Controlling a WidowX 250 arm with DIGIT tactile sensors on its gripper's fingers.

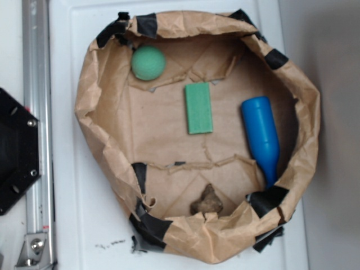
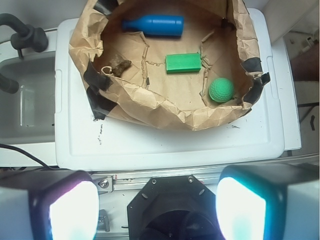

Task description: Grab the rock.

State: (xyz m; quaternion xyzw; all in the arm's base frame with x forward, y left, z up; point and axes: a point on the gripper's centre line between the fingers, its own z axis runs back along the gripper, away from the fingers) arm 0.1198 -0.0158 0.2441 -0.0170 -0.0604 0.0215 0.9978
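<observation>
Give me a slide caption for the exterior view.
Paper-lined bin holding rock, green ball, green block and blue bottle.

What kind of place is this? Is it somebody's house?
Probably a robot test bench, not a home. A taped-up brown paper bin sits on a white plastic lid, with a metal rail alongside and practice items like a rock inside.

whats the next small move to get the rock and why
Probably carry the gripper forward and to the wrist view's left until it is over the rock. It sits outside the paper nest, jaws apart and holding nothing, while the rock lies inside near the crumpled wall, apart from the blue bottle and green block.
</observation>
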